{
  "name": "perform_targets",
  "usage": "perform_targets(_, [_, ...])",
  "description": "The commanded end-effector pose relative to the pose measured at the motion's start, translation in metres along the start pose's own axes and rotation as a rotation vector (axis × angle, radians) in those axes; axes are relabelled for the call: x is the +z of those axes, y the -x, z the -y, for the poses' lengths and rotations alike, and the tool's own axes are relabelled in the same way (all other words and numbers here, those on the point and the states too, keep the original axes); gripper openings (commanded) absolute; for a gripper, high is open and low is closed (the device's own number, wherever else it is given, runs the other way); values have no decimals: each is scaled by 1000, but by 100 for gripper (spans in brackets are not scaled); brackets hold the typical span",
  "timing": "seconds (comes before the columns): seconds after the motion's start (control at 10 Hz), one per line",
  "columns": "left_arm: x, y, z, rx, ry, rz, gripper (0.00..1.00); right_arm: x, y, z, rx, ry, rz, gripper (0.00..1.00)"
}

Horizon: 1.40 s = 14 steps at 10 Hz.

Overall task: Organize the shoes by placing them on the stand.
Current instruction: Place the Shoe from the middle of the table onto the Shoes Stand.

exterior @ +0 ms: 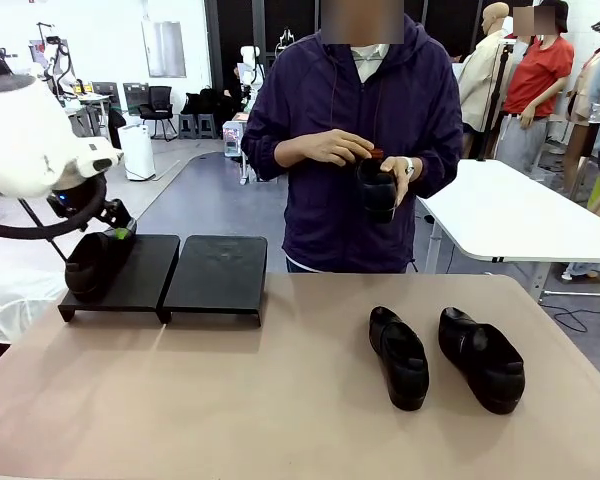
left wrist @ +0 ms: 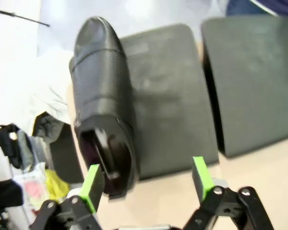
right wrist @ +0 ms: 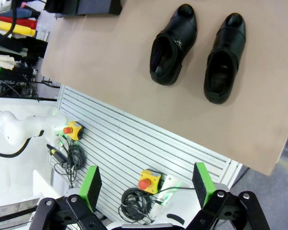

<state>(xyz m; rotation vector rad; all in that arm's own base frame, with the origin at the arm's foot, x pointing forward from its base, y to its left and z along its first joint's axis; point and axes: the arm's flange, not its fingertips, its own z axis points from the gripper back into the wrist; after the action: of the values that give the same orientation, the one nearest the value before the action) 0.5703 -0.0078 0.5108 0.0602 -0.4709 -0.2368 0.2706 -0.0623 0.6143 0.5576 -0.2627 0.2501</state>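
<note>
Left gripper point(left wrist: 146, 165) spread wide behind the shoe point(left wrist: 103, 96) at the left edge of the stand point(left wrist: 173, 96); right gripper point(right wrist: 147, 167) parted too

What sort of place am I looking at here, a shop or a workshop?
Probably a robotics lab, not a shop: a white robot arm reaches over a shoe stand, yellow emergency-stop boxes lie nearby, and a plain white worktable stands in an open hall.

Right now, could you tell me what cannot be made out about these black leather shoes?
Front view: the person's hands cover part of the held shoe.
Left wrist view: blur hides whether the left gripper touches the placed shoe.
Right wrist view: top edge crops the flat black stand.
</note>
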Motion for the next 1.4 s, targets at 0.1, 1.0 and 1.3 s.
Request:
perform_targets(0.1, [75,36,-18,-189,67,-129,100,3,-1,1,8,5,-6,100])
perform_targets(1.0, [135,264,-12,-21,611,560,100,3,-1,1,8,5,-6,100])
perform_targets(1.3, [140,253,-18,-101,577,430,100,3,-1,1,8,5,-6,100])
